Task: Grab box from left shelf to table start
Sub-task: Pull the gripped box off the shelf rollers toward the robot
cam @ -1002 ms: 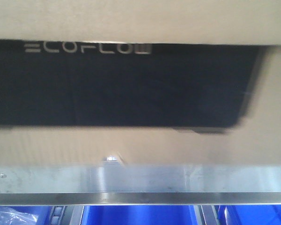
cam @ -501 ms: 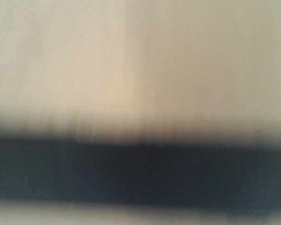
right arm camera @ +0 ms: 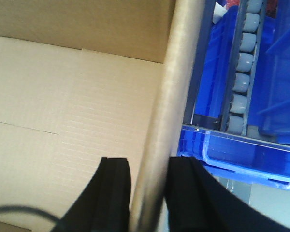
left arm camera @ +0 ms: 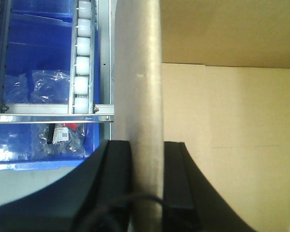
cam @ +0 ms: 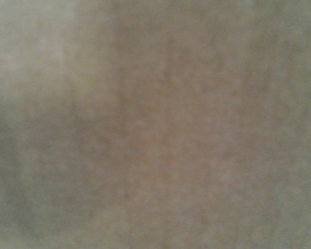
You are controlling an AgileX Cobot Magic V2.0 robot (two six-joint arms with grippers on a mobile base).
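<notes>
My left claw [left arm camera: 147, 147] is clamped on one side wall of the box [left arm camera: 232, 111], with one black finger [left arm camera: 118, 164] outside and the other inside the open top. My right claw [right arm camera: 150, 164] pinches the opposite wall the same way. The box sits between my arms, so close to the front camera that blurred plain cardboard fills that view. I cannot tell whether its bottom rests on the left shelf or is clear of it. Outside each wall are the blue bins [left arm camera: 34, 53] and roller tracks [right arm camera: 244, 63] of the rack. To do this well, I judge both arms must move as one, at the same height and pace. A thin wall could buckle or slide from my pads if one side leads. I would draw the box straight back and level, clear of the rack, before turning towards the table.
</notes>
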